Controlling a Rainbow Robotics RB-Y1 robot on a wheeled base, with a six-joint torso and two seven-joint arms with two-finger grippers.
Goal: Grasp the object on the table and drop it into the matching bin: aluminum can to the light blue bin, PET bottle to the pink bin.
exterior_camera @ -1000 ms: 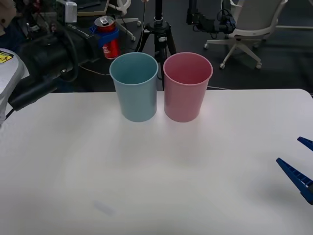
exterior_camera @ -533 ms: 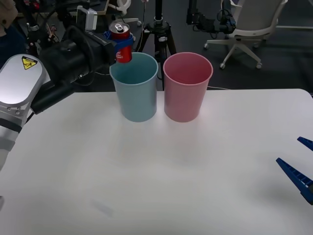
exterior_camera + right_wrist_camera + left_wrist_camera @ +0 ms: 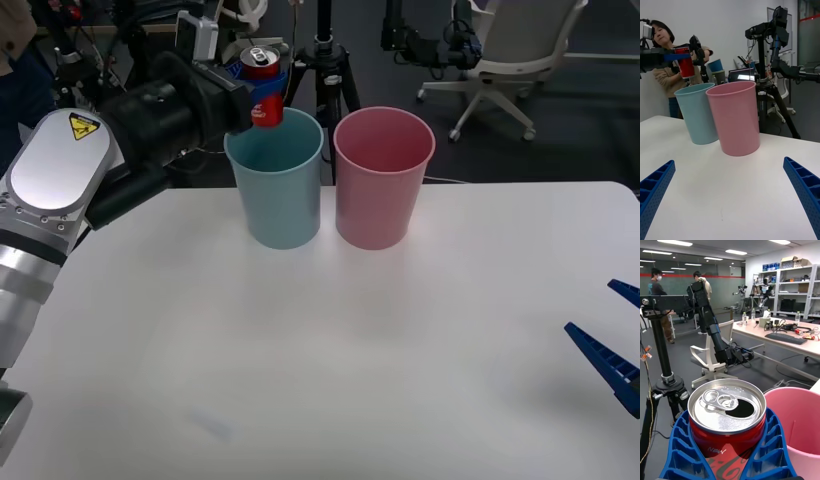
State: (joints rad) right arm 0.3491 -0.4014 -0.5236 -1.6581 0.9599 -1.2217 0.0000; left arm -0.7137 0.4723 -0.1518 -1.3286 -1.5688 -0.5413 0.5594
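**benchwatcher:** Biggest thing first: the large white flat tabletop with rounded corners [image 3: 330,350] fills the lower two thirds of the front view. Toward its far edge, upper middle of the frame, the tall round tapered light blue plastic bin [image 3: 274,176] and the same-shaped pink plastic bin [image 3: 384,175] are parked side by side, nearly touching. What's been changed over the last second?

**tinker_42:** The small red aluminum drink can with the silver top and pull tab [image 3: 265,84] has been carried rightward across the upper left of the frame. A second ago it was held just left of the blue bin; now it's been brought up to the rear left part of that bin's rim. From the front view it looks just over the rim edge, though it can't be told whether it's fully inside the opening.

**benchwatcher:** And the grip?

**tinker_42:** The left gripper [image 3: 730,450] is wrapped snugly around the can's body, blue ribbed fingers on either side, can kept upright. In that wrist view the pink bin's rim is seen lower right, so the can is near the bins' line.

**benchwatcher:** So the blue bin has been picked. A bit more travel is probably needed before release, or the rim could be clipped.

**tinker_42:** Agreed. The right gripper [image 3: 730,202] is left parked at the lower right, fingers spread wide, nothing held.
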